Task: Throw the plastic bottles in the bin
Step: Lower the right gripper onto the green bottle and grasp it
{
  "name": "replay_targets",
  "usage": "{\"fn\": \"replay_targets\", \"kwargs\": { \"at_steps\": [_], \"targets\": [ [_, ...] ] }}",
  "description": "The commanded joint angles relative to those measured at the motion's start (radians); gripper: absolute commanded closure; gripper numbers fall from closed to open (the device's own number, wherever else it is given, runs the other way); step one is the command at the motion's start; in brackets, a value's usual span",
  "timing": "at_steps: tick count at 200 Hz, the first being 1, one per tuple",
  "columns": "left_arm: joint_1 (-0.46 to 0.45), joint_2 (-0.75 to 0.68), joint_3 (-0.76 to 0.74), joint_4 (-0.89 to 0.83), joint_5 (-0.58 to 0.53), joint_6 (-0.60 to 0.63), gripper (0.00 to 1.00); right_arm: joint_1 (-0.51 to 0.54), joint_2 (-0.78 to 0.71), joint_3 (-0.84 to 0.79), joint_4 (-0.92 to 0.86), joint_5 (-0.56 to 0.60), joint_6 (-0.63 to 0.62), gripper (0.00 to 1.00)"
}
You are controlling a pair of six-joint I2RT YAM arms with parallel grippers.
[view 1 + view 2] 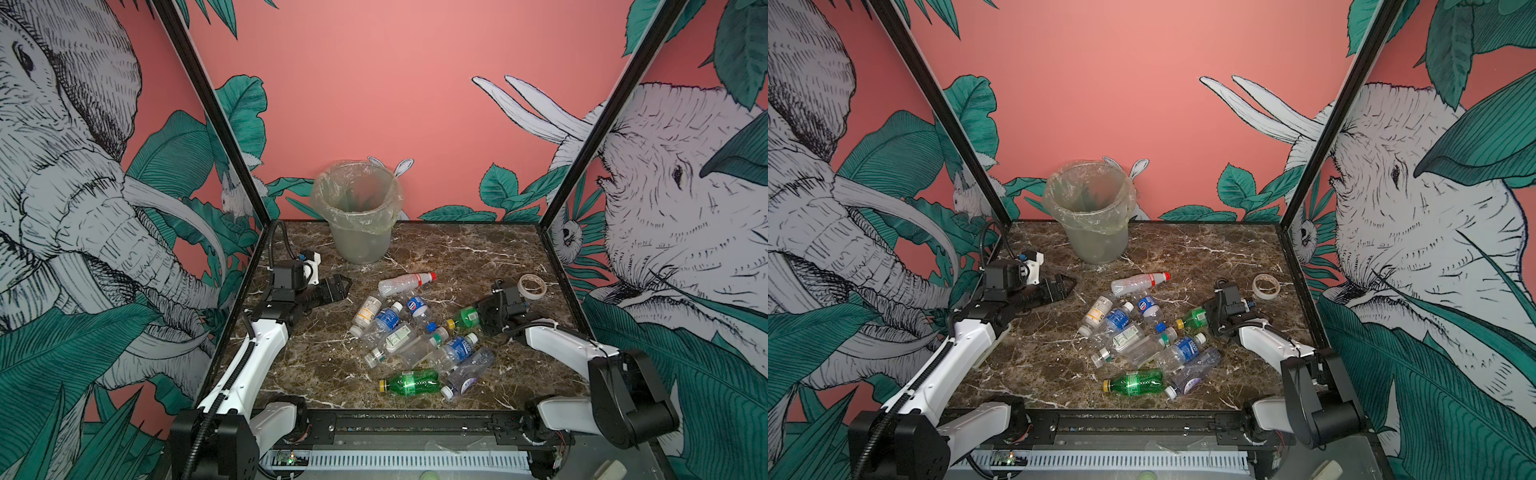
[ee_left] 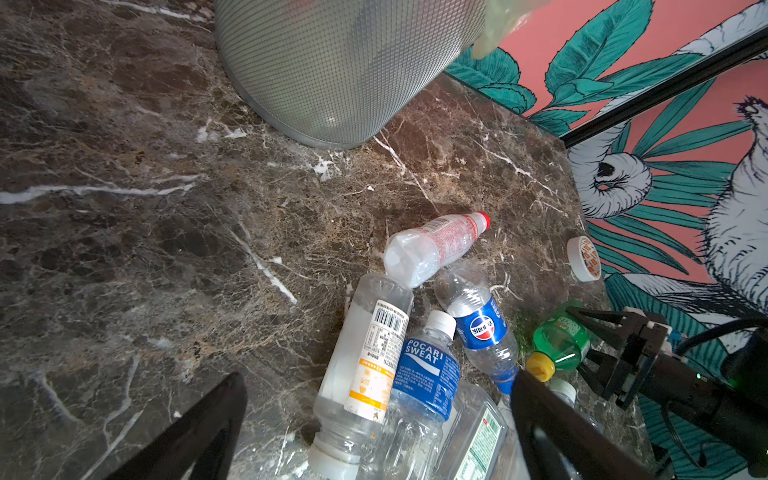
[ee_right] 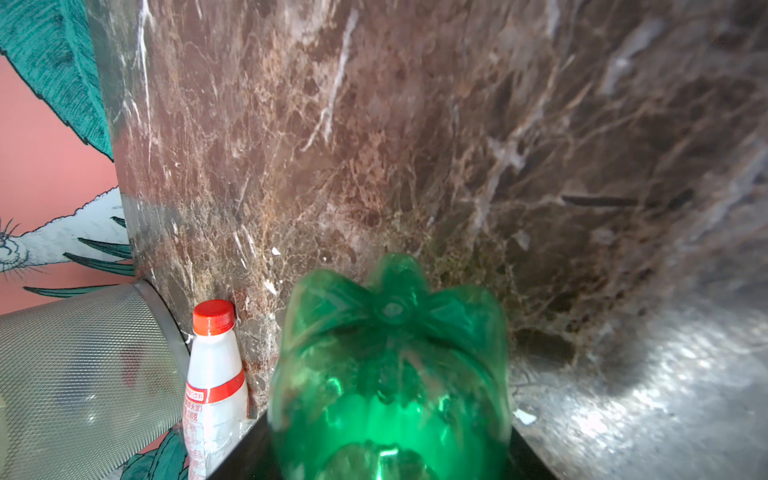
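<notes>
Brown marble tabletop backed by pink jungle-mural walls.

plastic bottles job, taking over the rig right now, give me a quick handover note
Left tool: open, empty, just left of the pile of clear and green plastic bottles.
Right tool: part open at the small green plastic bottle with yellow cap at the pile's right edge.
Round grey wire-mesh bin with bag liner: upright at the back, contents unclear.
Done: nothing surely binned.
Left: bin this bottle, then the pile, about nine more. Leave the beige tape ring.
</notes>
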Motion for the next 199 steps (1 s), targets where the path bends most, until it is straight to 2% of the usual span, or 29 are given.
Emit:
{"fn": "replay_targets", "kwargs": {
  "at_steps": [1,56,89,146,199],
  "targets": [
    [-0.002,-0.01,-0.014,-0.013,-0.013,-0.02,0.01,-0.007,-0.017,-0.015,0.056,-0.006,0.033,0.37],
    [-0.002,-0.004,-0.01,-0.009,-0.01,-0.038,0.01,-0.009,-0.025,-0.029,0.176,-0.039,-0.018,0.39],
    [-0.001,0.02,0.005,0.014,0.016,-0.081,0.01,-0.01,-0.016,-0.01,0.192,-0.072,-0.046,0.4],
    [-0.002,0.031,0.007,0.01,0.004,-0.085,0.01,-0.009,-0.02,-0.005,0.236,-0.106,-0.073,0.43],
    [0.0,0.037,0.003,-0.013,-0.018,-0.089,0.0,-0.01,-0.079,0.065,0.151,-0.104,-0.231,0.44]
  ]
}}
